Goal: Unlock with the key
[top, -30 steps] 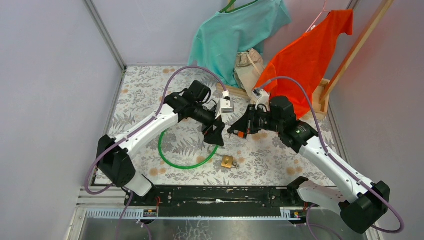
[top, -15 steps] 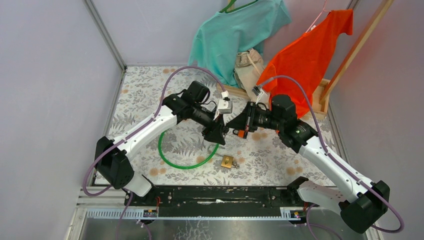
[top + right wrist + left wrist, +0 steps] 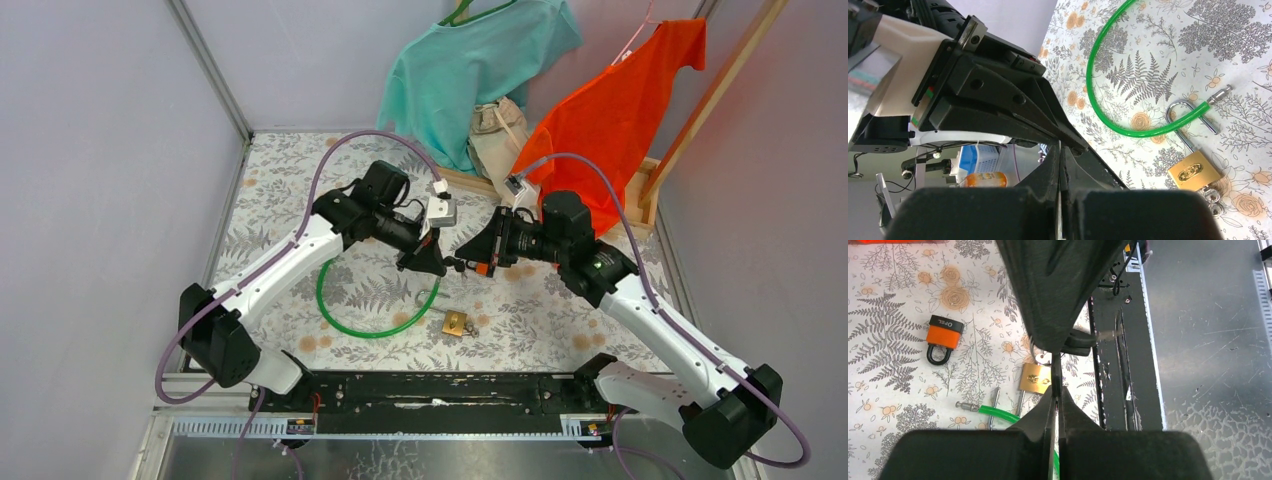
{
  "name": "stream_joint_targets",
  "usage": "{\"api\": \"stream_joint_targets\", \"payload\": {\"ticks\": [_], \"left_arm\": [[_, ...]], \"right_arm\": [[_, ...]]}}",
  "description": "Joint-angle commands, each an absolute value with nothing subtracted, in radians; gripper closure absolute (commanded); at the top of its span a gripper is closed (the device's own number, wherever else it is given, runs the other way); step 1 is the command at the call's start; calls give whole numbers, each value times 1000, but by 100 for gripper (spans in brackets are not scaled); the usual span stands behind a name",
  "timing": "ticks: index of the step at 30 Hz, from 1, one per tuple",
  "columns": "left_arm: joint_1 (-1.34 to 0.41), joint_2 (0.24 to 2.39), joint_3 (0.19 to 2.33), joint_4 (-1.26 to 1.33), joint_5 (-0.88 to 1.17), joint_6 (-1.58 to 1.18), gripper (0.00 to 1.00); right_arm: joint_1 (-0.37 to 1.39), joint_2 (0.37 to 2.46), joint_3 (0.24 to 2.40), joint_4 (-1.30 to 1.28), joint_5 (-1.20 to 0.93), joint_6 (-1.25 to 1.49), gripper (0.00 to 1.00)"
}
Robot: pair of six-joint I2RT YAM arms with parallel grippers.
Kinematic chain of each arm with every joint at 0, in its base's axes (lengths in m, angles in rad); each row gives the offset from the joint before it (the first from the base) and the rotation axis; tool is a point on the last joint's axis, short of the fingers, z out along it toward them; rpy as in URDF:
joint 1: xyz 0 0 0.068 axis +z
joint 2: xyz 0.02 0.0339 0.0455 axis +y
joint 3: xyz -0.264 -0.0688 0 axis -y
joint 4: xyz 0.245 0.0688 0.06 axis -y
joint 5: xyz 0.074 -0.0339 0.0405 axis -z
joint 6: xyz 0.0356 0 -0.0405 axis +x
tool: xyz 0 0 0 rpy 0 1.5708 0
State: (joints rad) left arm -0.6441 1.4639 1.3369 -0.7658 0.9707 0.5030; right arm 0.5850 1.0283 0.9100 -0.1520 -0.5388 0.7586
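On the bench (image 3: pixel 280 180) near your clenched, key-holding left pincer (image 3: pixel 1056 390) and right pincer (image 3: pixel 1060 150), expect a heavy, rigid, slick brass padlock (image 3: pixel 455 322); grip its flat body.

You have pale lilac walls (image 3: pixel 100 150) at left and right, a floral-patterned counter (image 3: pixel 280 170) at centre, and a teal shirt (image 3: pixel 460 70) and an orange shirt (image 3: pixel 620 110) hanging upper right beside a slanted wooden post (image 3: pixel 720 92).
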Motion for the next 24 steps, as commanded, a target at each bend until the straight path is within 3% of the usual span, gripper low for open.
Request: {"api": "stream_joint_targets", "payload": {"ticks": [1,9,10,13,15,18,24], "left_arm": [[-635,1450,1338,-729,957,493,100],[-631,1445,1344,-755,923,492,100],[-632,1445,1350,-772,923,499,100],[-632,1448,1373,-833,944,515,100],[-632,1449,1386,-874,957,527,100],[-632,1448,1405,-933,974,547,100],[-632,1450,1449,-1027,1031,560,100]], "right_arm": [[594,994,959,-154,-515,735,100],[593,992,976,-211,-503,677,99],[593,995,986,-222,-507,652,91],[592,1010,1044,-270,-522,533,51],[593,1026,1096,-301,-547,435,40],[592,1038,1111,-249,-684,308,40],[592,1089,1103,-178,-866,163,49]]}}
